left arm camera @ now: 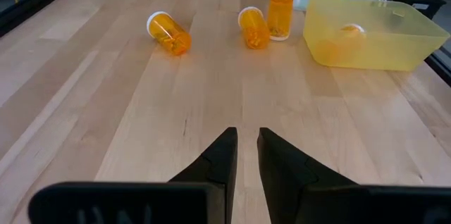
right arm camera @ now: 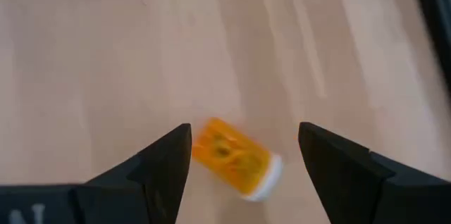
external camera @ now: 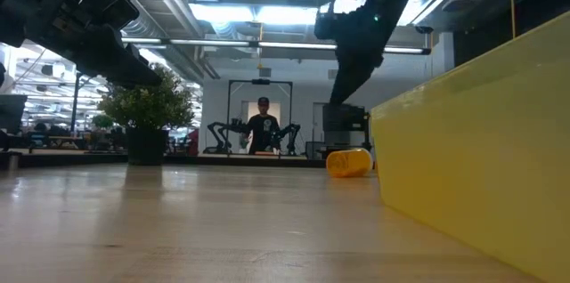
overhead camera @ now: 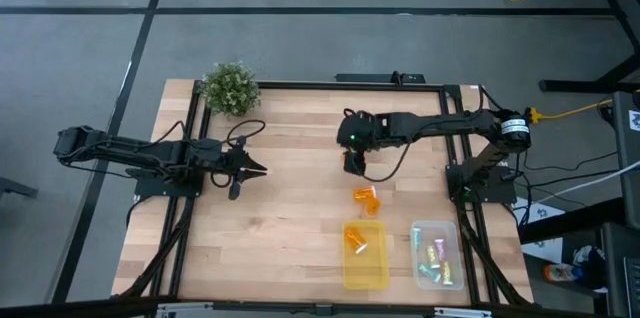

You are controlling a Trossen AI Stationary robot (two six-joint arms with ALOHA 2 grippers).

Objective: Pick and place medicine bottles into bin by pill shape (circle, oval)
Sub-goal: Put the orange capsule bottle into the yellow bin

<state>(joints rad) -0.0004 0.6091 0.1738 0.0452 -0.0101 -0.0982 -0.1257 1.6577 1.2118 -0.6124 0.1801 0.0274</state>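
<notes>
Wood table [overhead camera: 280, 208]: our right gripper [right arm camera: 243, 155] is wide open over a light, rolly bottle [right arm camera: 232, 155]; grab its middle. Left gripper [left arm camera: 245, 155] nearly closed, empty.

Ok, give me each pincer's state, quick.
Left pincer: nearly closed, empty.
Right pincer: open, empty, an orange bottle lying below it.

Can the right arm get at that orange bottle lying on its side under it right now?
Probably yes. The right gripper hangs above the orange bottle with its fingers spread wider than the bottle, which lies on bare table with nothing in between.
</notes>
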